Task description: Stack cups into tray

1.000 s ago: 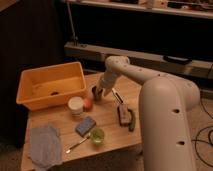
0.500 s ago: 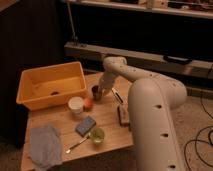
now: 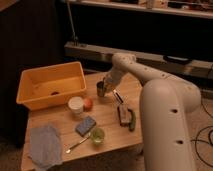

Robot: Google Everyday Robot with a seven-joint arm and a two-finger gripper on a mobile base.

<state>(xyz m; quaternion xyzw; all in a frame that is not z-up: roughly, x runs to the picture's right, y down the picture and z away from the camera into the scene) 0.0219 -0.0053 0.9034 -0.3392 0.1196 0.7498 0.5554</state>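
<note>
Tray (image 3: 45,82) occupies the left of the tabletop (image 3: 105,115). Green cup (image 3: 97,136) stands near the front edge. It is probably light, rigid and slippery, so grip it by the rim. Claw (image 3: 105,83) is clamped on the rim of the dark cup (image 3: 101,91), just right of the tray.

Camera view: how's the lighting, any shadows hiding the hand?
Camera view: dim, warm light with a nearly black background. The hand, shut on the dark cup beside the tray, stands out clearly. The table is evenly lit, with no glare.
</note>
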